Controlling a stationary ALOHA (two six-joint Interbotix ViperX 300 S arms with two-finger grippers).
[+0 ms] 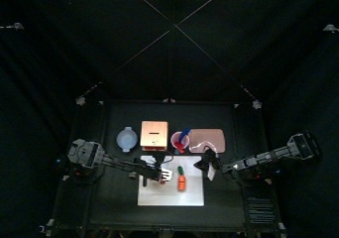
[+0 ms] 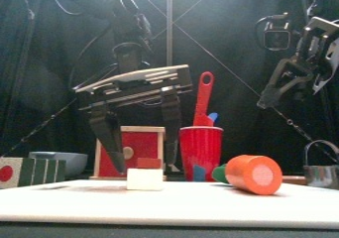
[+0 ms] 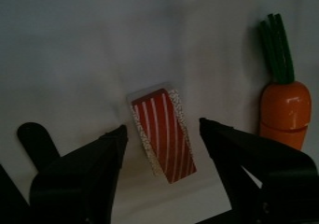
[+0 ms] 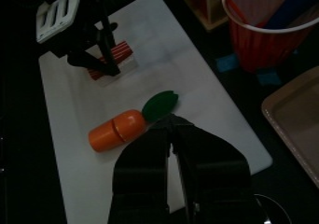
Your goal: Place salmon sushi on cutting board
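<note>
Small orange-red striped salmon sushi piece point(image 3: 166, 134) lies on white rectangular cutting board point(image 3: 75, 60).
My left end effector point(image 3: 162, 146) stands spread astride it; right end effector point(image 4: 171, 146) is pressed together near the orange plastic carrot point(image 4: 118, 130).

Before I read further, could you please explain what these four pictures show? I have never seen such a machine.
It is a robot with two black arms, each ending in a pincer. One picture looks down from above, one looks level across the table, and two come from cameras on the wrists. On the white cutting board lie a salmon sushi and a toy carrot. The left pincer is open, its jaws on either side of the sushi, not gripping it. The right pincer looks shut and holds nothing. A red cup stands behind.
</note>
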